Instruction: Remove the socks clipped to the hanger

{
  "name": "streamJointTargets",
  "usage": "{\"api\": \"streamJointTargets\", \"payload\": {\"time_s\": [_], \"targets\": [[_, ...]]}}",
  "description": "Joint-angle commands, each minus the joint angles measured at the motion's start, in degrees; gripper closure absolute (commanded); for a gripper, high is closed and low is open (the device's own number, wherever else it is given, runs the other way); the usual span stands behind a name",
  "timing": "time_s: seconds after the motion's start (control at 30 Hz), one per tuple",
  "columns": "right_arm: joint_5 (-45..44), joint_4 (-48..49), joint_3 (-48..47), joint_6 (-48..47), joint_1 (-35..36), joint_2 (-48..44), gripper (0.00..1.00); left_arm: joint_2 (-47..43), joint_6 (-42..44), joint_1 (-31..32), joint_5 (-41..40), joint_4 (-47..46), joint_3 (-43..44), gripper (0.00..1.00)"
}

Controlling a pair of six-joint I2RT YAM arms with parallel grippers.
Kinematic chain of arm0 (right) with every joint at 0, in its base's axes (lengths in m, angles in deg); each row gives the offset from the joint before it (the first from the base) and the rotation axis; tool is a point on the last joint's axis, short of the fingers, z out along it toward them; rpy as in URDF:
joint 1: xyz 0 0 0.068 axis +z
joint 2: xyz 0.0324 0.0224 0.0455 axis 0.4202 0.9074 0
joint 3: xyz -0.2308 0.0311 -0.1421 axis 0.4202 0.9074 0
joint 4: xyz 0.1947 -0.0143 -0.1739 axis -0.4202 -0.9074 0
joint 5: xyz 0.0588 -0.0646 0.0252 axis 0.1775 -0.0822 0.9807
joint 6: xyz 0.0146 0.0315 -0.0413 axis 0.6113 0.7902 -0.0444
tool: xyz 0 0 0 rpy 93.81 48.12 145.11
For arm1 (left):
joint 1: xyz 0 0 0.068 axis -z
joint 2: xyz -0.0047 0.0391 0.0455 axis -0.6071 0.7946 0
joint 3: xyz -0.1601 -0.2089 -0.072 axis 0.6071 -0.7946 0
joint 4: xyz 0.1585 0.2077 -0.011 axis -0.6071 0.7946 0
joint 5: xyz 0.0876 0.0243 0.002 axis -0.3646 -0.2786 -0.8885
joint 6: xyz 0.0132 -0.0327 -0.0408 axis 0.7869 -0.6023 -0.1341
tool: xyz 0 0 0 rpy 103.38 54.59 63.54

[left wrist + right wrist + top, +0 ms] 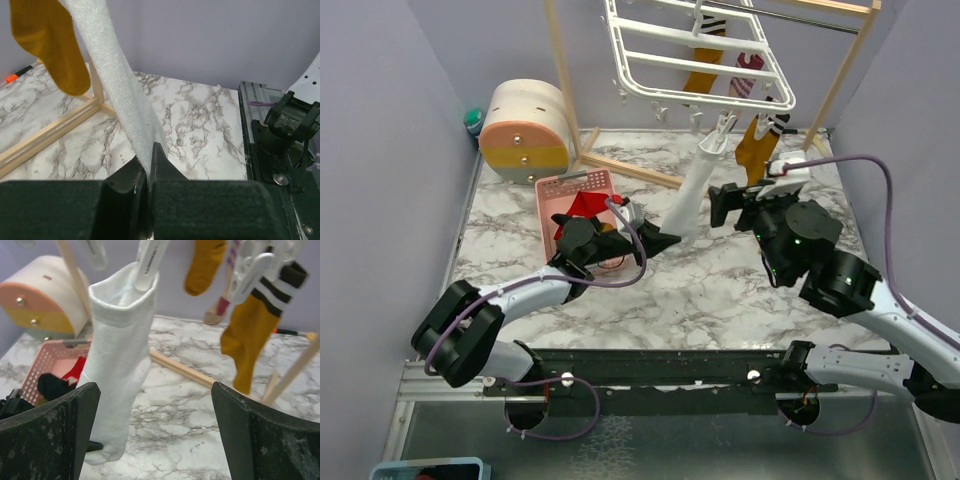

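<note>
The white hanger [650, 62] hangs tilted at the back. A white sock [695, 185] hangs from one of its clips by the cuff [120, 292]. My left gripper [658, 243] is shut on the white sock's toe; the left wrist view shows the sock [115, 85] pinched between the jaws. My right gripper [725, 205] is open and empty, just right of the white sock. A mustard sock with a striped cuff [757, 140] hangs clipped to its right [252, 335]. Another mustard sock [703, 68] and a red striped sock [746, 75] hang further back.
A pink basket [565, 190] holding red and black socks sits behind my left gripper. A round yellow and pink drawer box [525, 130] stands at the back left. The light wooden rack's base bar [630, 170] and poles [560, 70] frame the hanger.
</note>
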Motion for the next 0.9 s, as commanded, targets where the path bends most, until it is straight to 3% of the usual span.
{"api": "streamJointTargets", "payload": {"time_s": [0.0,0.4,0.47,0.57,0.63,0.87], "targets": [[10.0,2.6,-3.6,0.2,0.3,4.8,0.0,-6.0,1.1,0.3,-3.2,5.4,-4.1,1.0],[26.4,11.7,-1.8,-0.3,-2.5,3.6,0.0,-9.7,1.4,1.0,-9.6,9.4,-6.7,1.0],[32.8,11.3,-3.1,0.9,-6.3,4.6,0.0,-10.1,1.7,1.1,-10.2,10.1,-6.8,1.0],[51.7,10.3,-7.6,5.3,-15.6,10.3,0.0,-11.0,2.1,1.2,-11.8,11.7,-7.1,1.0],[60.2,11.0,-10.7,6.7,-17.6,15.1,0.0,-11.8,2.7,1.2,-12.6,12.6,-7.4,1.0],[68.3,19.2,-10.7,10.2,-20.0,20.0,0.0,-13.9,4.3,1.2,-15.0,15.8,-8.0,1.0]]}}
